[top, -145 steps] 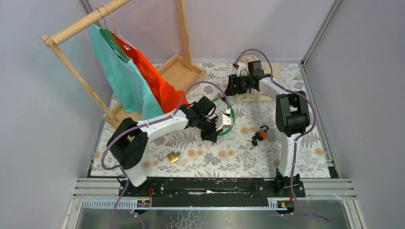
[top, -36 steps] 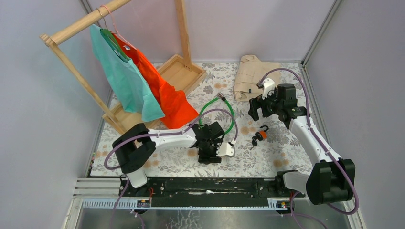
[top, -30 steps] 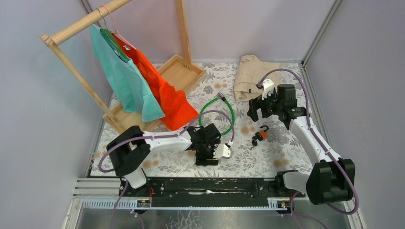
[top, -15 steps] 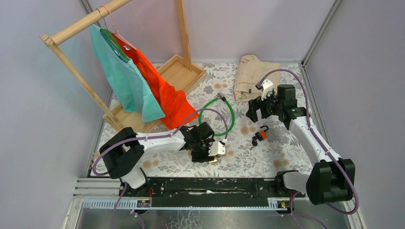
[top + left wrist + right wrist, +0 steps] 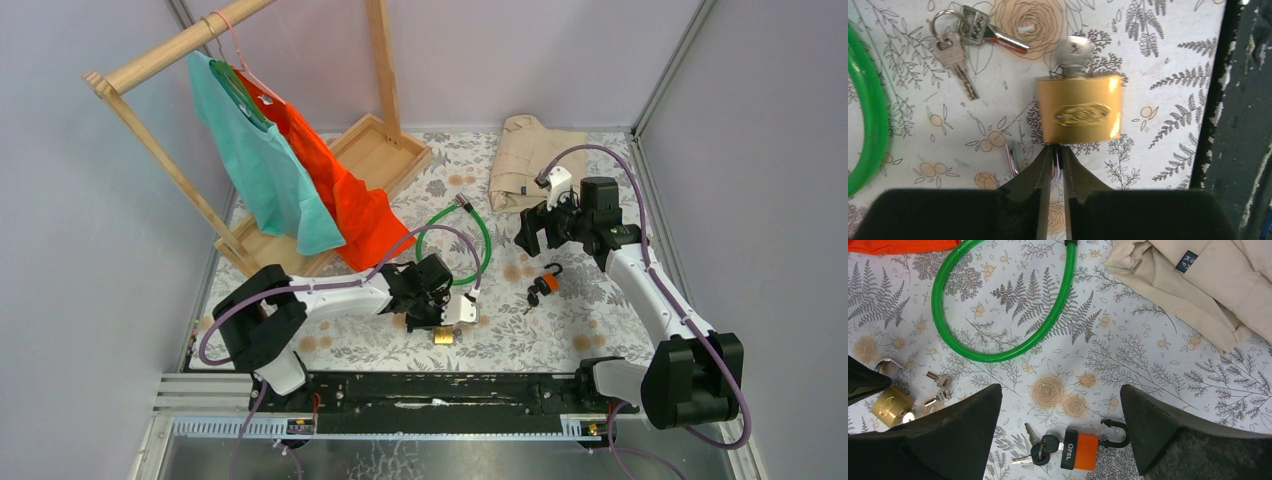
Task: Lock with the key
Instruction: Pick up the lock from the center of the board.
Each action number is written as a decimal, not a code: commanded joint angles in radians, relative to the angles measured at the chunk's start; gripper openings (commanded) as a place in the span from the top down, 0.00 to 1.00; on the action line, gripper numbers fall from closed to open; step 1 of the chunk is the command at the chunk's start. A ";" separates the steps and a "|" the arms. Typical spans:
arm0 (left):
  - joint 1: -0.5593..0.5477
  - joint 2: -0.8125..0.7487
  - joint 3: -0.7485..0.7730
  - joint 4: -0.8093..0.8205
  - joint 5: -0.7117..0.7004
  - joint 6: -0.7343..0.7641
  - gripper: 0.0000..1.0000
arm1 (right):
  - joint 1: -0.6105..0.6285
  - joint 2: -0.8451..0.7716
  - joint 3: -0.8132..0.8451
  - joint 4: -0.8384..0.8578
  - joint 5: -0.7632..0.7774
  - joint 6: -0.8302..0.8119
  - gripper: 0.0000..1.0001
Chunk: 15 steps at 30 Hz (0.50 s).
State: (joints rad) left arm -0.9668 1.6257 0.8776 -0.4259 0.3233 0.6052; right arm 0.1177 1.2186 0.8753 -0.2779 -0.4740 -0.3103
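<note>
A brass padlock (image 5: 1079, 107) lies on the flowered table with a silver key (image 5: 1073, 50) standing in its keyhole. My left gripper (image 5: 1058, 149) is shut on the padlock's thin shackle, part of which shows beside the fingers (image 5: 1010, 157). In the top view the padlock (image 5: 443, 336) lies just in front of the left gripper (image 5: 440, 312). A ring of spare keys (image 5: 955, 37) lies next to it. My right gripper (image 5: 1059, 390) is open and empty, hovering above an orange padlock (image 5: 1080, 449) with black-headed keys. The brass padlock also shows in the right wrist view (image 5: 892, 405).
A green cable lock (image 5: 455, 240) loops on the table's middle. A beige folded garment (image 5: 530, 155) lies at the back right. A wooden clothes rack (image 5: 380, 140) with teal and orange cloths stands at the back left. The black rail (image 5: 1243, 125) edges the table near the brass padlock.
My left gripper has come down to the brass padlock, which now shows in front of it near the table's front edge. The right arm has risen and moved toward the front right.
</note>
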 commanded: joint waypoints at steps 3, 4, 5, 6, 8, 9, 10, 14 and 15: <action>0.017 -0.051 -0.008 0.004 -0.020 0.017 1.00 | -0.003 -0.033 -0.015 0.055 -0.068 0.004 0.07; 0.022 -0.062 0.004 -0.007 -0.012 0.017 1.00 | -0.003 -0.036 -0.017 0.057 -0.084 0.003 0.08; 0.031 -0.075 0.028 -0.025 0.004 0.017 1.00 | -0.003 -0.038 -0.016 0.055 -0.097 0.002 0.09; 0.044 -0.087 0.044 -0.039 0.029 0.017 1.00 | -0.003 -0.041 -0.017 0.051 -0.114 -0.001 0.10; 0.077 -0.114 0.078 -0.057 0.076 0.005 1.00 | -0.003 -0.046 -0.021 0.049 -0.171 -0.010 0.12; 0.092 -0.124 0.099 -0.069 0.088 0.000 1.00 | -0.003 -0.048 -0.024 0.047 -0.206 -0.012 0.13; 0.109 -0.134 0.124 -0.086 0.105 -0.005 1.00 | -0.003 -0.048 -0.023 0.043 -0.241 -0.012 0.13; 0.190 -0.170 0.193 -0.116 0.217 -0.025 1.00 | 0.007 -0.058 -0.037 0.047 -0.426 -0.010 0.17; 0.203 -0.173 0.214 -0.124 0.235 -0.030 1.00 | 0.017 -0.063 -0.042 0.053 -0.471 -0.010 0.17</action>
State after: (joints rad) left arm -0.8165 1.5097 1.0035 -0.5343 0.4248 0.6003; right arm 0.1181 1.1965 0.8494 -0.2604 -0.7105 -0.3115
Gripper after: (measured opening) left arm 0.022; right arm 0.839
